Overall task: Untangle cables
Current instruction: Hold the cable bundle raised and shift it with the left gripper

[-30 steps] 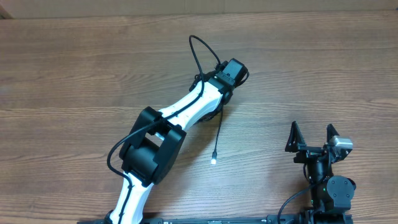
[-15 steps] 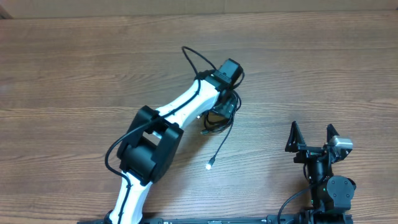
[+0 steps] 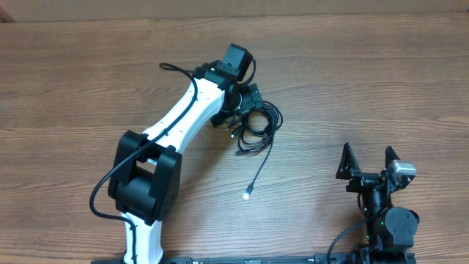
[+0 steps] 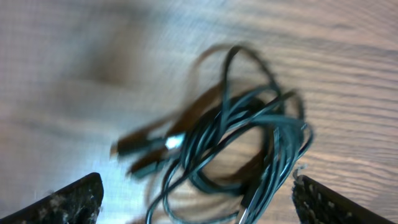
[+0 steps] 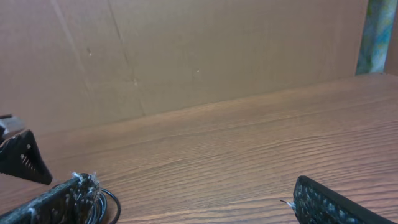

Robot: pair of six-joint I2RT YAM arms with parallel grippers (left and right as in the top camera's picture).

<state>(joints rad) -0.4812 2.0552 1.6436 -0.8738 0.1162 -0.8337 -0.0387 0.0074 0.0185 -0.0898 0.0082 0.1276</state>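
The cables (image 3: 258, 121) lie as a loose black coil on the wooden table (image 3: 366, 73), just right of my left gripper (image 3: 245, 101). One cable runs out of the coil toward the front and ends in a silver-tipped plug (image 3: 249, 193). In the blurred left wrist view the cables (image 4: 249, 143) lie on the table between and beyond the wide-apart fingers of my left gripper (image 4: 202, 208), with two plugs (image 4: 146, 149) pointing left. Nothing is held in its jaws. My right gripper (image 3: 368, 163) stands open near the front right and holds nothing, as the right wrist view also shows for my right gripper (image 5: 199, 208).
The white left arm (image 3: 183, 125) slants across the table from the front left to the coil. A cardboard wall (image 5: 186, 50) closes off the table's far side. A thicker black arm cable (image 3: 179, 70) loops out to the left of the left wrist.
My left gripper opened and let go of the cables, which now lie coiled on the table. The left arm swung left and farther back. The right arm has not moved.
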